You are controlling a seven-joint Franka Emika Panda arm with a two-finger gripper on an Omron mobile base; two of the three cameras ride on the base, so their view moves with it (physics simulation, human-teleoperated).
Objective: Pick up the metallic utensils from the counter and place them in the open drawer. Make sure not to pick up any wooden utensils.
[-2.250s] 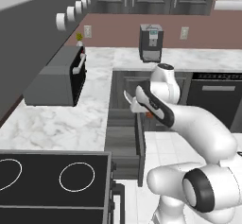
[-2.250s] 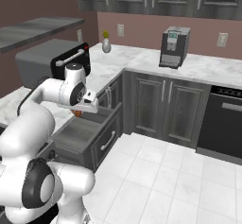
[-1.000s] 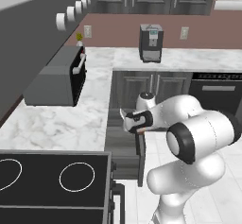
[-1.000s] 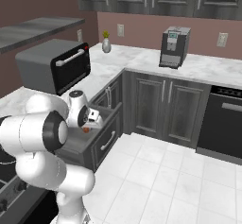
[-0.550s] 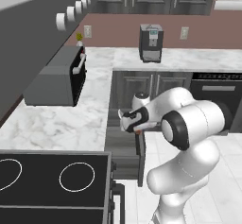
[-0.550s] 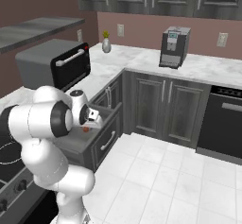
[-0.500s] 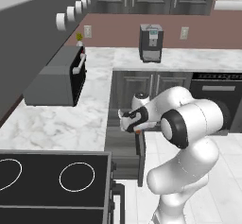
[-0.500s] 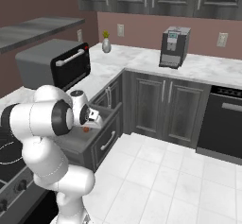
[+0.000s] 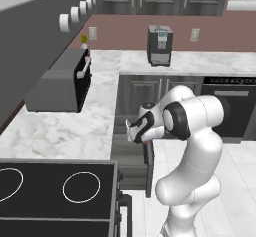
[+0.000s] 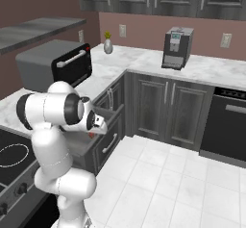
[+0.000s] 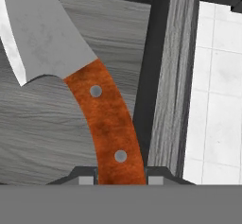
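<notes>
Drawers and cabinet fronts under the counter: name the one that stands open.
The drawer just right of the stovetop, under the gripper holding the knife. It juts out from its cabinet; the other fronts sit flush.

silver-bladed knife with orange-brown riveted handle point(image 11: 101, 109) in the tool point(image 11: 120, 173), over the grey wood-grain floor of the open dark drawer point(image 11: 42, 133), front wall to its right.

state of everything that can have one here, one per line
knife: held by its orange handle, silver blade over the drawer floor
gripper: shut on the knife handle, down at the drawer
drawer: pulled open
microwave: door shut
cabinet doors: shut
stovetop: burners dark
</notes>
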